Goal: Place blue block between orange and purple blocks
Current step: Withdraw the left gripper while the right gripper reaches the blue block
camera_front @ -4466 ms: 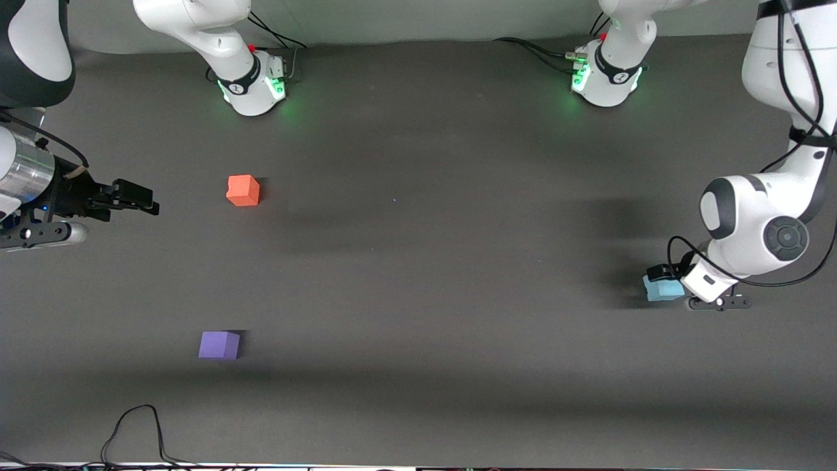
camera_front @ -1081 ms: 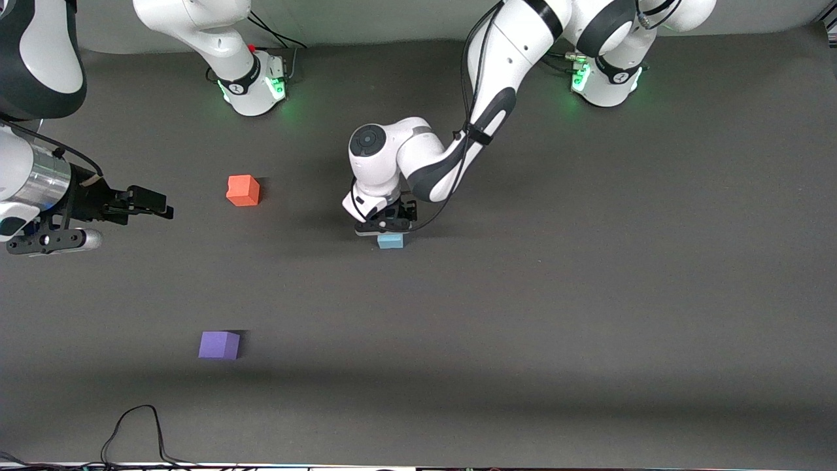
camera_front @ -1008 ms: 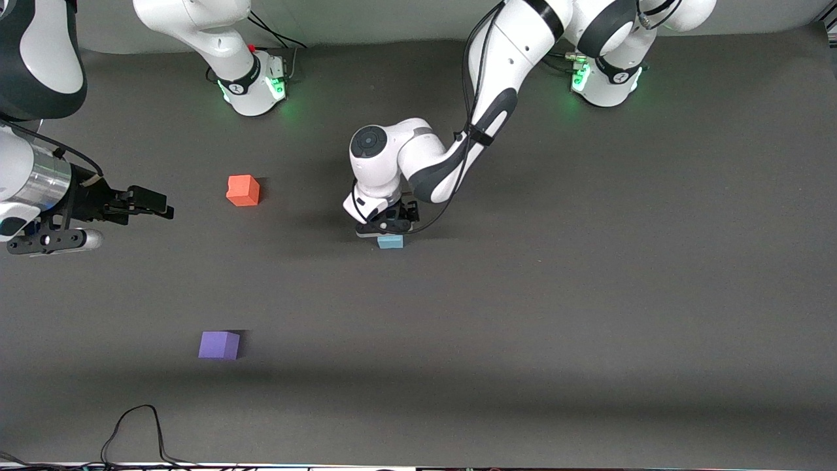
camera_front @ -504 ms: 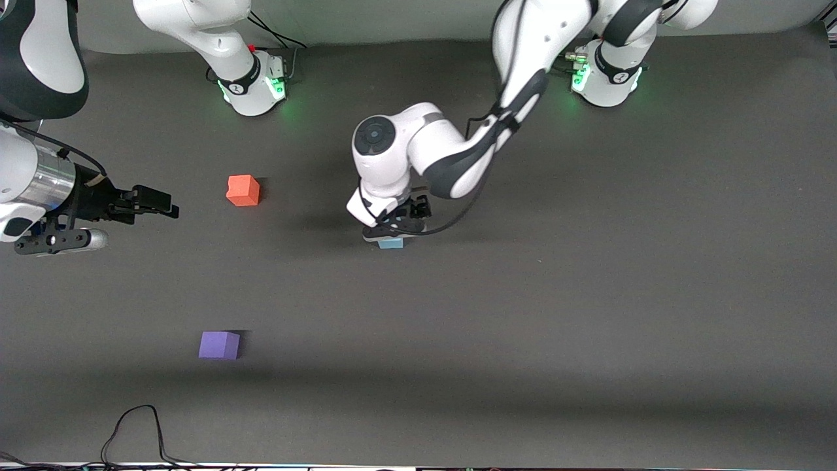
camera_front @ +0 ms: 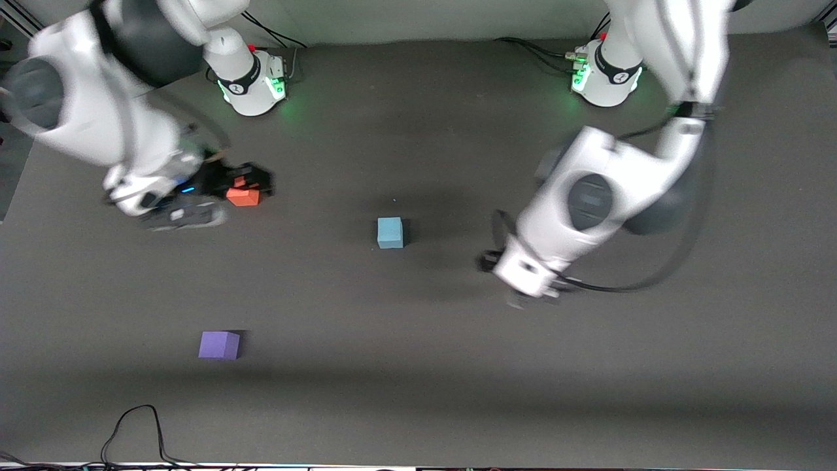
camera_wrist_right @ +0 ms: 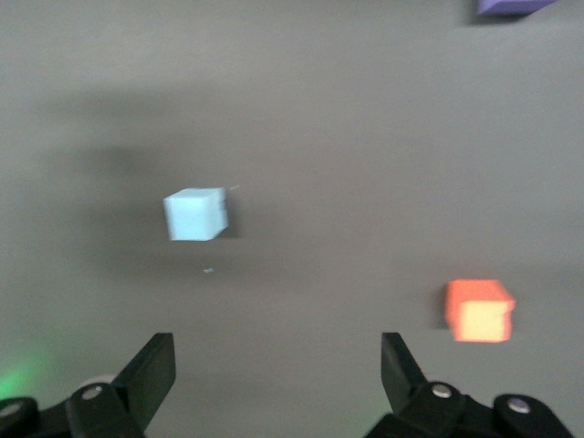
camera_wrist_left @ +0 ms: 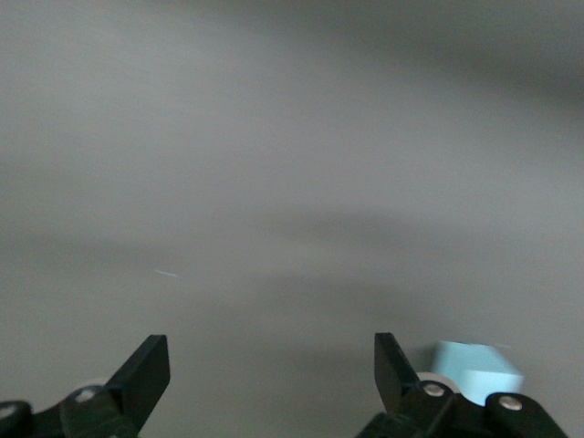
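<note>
The light blue block (camera_front: 390,232) sits alone on the dark table, about midway between the arms' ends. The orange block (camera_front: 243,196) lies toward the right arm's end. The purple block (camera_front: 219,345) lies nearer the front camera than the orange one. My left gripper (camera_front: 489,261) is open and empty above the table beside the blue block, which shows past one fingertip in the left wrist view (camera_wrist_left: 474,370). My right gripper (camera_front: 255,183) is open and empty over the orange block. The right wrist view shows the blue (camera_wrist_right: 194,214), orange (camera_wrist_right: 479,310) and purple (camera_wrist_right: 511,7) blocks.
Both arm bases (camera_front: 252,85) stand along the table's edge farthest from the front camera. A black cable (camera_front: 134,425) loops at the edge nearest it.
My left gripper let go of the blue block, rose and swung away toward the left arm's end. My right arm swung in from the table's end to over the orange block.
</note>
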